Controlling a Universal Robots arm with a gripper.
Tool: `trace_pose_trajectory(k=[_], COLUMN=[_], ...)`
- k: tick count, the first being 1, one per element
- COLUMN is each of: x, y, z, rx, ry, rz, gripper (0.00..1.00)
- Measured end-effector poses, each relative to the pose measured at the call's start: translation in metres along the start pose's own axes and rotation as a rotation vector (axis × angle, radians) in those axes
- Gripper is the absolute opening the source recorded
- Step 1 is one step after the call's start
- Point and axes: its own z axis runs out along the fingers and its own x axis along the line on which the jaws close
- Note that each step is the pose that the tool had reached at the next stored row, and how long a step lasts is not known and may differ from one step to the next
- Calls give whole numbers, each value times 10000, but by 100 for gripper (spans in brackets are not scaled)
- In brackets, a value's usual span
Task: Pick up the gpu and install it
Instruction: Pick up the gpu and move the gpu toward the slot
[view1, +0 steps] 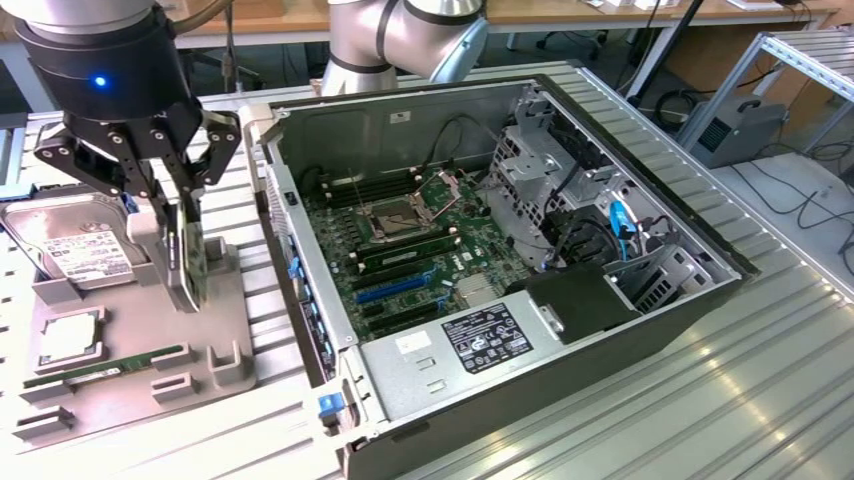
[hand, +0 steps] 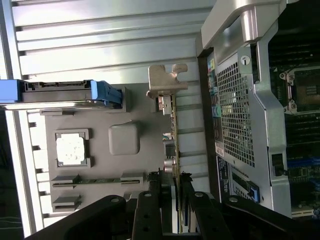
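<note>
The gpu (view1: 186, 262) is a thin dark card seen edge-on, standing upright over the grey holder tray (view1: 227, 330) at the exterior view's left. My gripper (view1: 178, 205) is shut on its upper edge, one finger on each face. In the wrist view the gpu (hand: 175, 135) runs away from my gripper (hand: 175, 184), with its silver end bracket (hand: 166, 82) at the far end. Whether the card's lower edge is free of the tray's slot I cannot tell.
The open computer case (view1: 400, 120) lies to the exterior view's right, with the motherboard (view1: 400, 240) and its blue slots (view1: 390, 290) facing up. On the tray sit a hard drive (view1: 80, 250), a CPU (view1: 67, 340) and a green memory stick (view1: 107, 367).
</note>
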Motion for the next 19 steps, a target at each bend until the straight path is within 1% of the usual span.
trace_pose_trajectory(k=[19], x=[-4], y=[3], z=[-155], rx=[1], ry=[0], rz=[0], gripper=[27])
